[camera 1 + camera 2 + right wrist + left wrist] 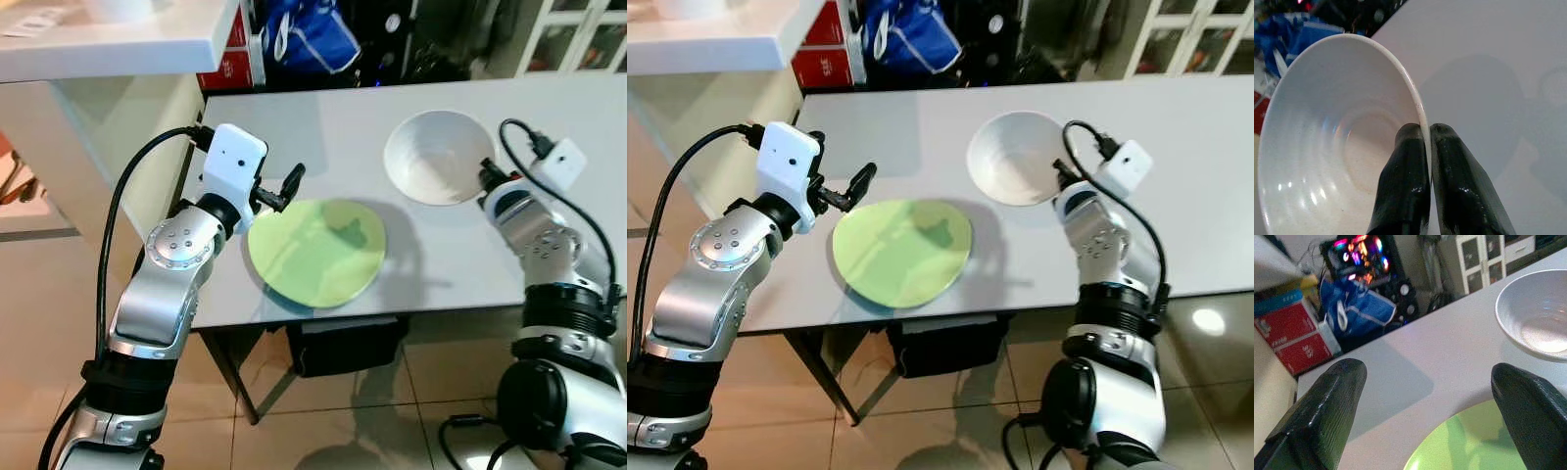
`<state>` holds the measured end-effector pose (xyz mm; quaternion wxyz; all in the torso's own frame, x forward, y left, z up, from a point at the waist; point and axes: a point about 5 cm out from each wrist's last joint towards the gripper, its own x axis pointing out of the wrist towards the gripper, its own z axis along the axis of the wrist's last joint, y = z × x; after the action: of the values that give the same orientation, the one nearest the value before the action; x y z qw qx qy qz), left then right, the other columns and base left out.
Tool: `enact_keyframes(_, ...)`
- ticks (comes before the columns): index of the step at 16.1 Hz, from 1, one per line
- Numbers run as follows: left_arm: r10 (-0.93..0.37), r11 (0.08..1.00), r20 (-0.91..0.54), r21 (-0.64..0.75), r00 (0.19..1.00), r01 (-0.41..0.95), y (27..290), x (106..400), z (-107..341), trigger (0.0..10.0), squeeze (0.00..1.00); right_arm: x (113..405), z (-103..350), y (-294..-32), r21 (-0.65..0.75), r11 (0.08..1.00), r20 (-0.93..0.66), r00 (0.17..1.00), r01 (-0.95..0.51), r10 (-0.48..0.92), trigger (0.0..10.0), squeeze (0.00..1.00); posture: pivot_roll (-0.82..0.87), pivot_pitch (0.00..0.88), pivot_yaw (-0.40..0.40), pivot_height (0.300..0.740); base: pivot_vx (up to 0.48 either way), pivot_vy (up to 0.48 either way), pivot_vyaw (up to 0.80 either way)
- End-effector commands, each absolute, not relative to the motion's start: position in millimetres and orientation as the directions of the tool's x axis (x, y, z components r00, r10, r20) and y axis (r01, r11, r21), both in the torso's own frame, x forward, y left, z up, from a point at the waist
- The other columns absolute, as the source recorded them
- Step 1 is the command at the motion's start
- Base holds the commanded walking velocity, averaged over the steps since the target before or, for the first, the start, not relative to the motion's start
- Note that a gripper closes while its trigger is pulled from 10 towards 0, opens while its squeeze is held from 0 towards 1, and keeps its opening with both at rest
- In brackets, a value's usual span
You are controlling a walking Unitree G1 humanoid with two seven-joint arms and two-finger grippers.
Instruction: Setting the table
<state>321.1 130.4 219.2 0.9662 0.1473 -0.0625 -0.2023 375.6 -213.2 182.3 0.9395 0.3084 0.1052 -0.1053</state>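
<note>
While the right hand [1425, 134] pinches the white bowl's [436, 155] rim, bowl hangs above the grey desk [470, 255]. Left hand [279, 191], fingers spread, hovers over the green plate's [316, 251] edge, near the desk's front.

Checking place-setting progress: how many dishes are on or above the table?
2. Green plate near the table's front edge, by the open left claw; white bowl beside it, rim pinched by the right claw.

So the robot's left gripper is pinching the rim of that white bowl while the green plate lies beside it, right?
Not quite: it is the right gripper that pinches the white bowl's rim, as the right wrist view shows. The green plate does lie beside it.
</note>
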Motion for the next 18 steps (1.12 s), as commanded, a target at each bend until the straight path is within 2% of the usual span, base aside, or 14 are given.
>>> enact_keyframes(1, -0.402, 0.873, 0.063, 0.328, 0.914, 0.362, 136, 324, 222, 10.0, 0.0, 379, 194, -206, 0.57, 0.792, -0.222, 0.969, 0.217, -0.106, 10.0, 0.0, 0.03, 0.0, 0.054, 0.74, 0.319, 0.0, 0.0)
enact_keyframes(12, -0.407, 0.868, 0.058, 0.335, 0.911, 0.367, 135, 324, 221, 10.0, 0.0, 380, 193, -204, 0.548, 0.813, -0.236, 0.969, 0.197, -0.076, 10.0, 0.0, 0.03, 0.0, 0.046, 0.74, 0.306, 0.0, 0.0)
enact_keyframes(15, -0.374, 0.877, 0.05, 0.345, 0.926, 0.335, 139, 324, 220, 10.0, 0.0, 380, 193, -206, 0.547, 0.814, -0.235, 0.969, 0.195, -0.074, 10.0, 0.0, 0.03, 0.0, 0.044, 0.74, 0.0, 0.0, 0.0)
enact_keyframes(18, -0.396, 0.858, 0.028, 0.367, 0.918, 0.359, 142, 316, 216, 10.0, 0.0, 377, 182, -211, 0.555, 0.804, -0.258, 0.963, 0.214, -0.078, 10.0, 0.0, 0.04, 0.0, 0.041, 0.74, 0.0, 0.0, 0.0)
